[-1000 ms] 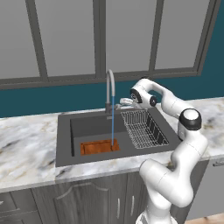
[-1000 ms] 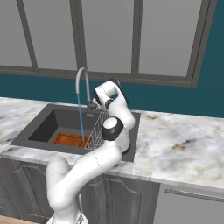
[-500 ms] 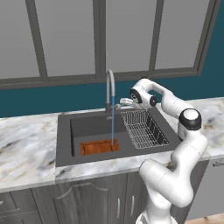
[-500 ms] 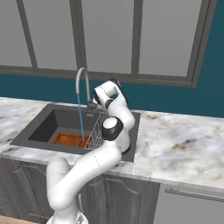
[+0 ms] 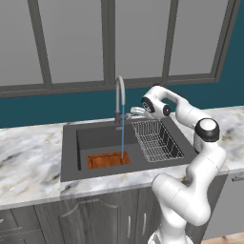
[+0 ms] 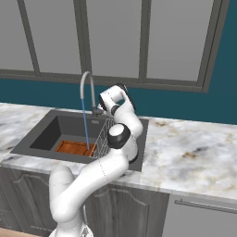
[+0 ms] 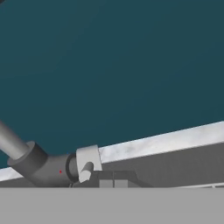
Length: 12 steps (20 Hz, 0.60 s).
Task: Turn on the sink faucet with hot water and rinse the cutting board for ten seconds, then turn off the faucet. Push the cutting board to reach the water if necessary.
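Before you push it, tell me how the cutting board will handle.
The cutting board looks flat and wooden, so probably stiff and unlikely to tip. It lies on the sink floor under the water, so it is likely wet and may slide easily.

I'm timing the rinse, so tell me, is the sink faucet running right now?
On. A thin blue stream of water falls from the sink faucet onto the cutting board in the sink.
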Available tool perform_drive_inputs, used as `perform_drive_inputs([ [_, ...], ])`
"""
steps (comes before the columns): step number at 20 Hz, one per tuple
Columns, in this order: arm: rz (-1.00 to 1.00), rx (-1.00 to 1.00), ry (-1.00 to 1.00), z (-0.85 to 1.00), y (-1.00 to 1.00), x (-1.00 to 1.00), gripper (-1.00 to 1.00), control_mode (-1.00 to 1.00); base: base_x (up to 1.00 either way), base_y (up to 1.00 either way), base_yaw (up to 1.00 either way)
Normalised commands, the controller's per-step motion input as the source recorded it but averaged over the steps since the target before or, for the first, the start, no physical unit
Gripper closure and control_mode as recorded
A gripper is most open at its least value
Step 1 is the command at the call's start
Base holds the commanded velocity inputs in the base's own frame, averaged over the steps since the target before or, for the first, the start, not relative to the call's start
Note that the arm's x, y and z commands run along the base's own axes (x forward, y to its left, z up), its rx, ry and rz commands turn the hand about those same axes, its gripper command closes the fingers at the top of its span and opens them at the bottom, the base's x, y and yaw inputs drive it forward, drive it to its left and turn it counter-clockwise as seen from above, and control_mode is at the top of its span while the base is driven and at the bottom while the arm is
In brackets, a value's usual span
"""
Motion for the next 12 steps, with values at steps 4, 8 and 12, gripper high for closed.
perform_drive_inputs([
  [4, 0.00, 0.00, 0.00, 0.00, 0.34, 0.00, 1.00, -1.00, 0.00, 0.00, 0.00],
  [8, 0.00, 0.00, 0.00, 0.00, 0.36, 0.00, 1.00, -1.00, 0.00, 0.00, 0.00],
  [12, 0.00, 0.00, 0.00, 0.00, 0.36, 0.03, 1.00, -1.00, 0.00, 0.00, 0.00],
])
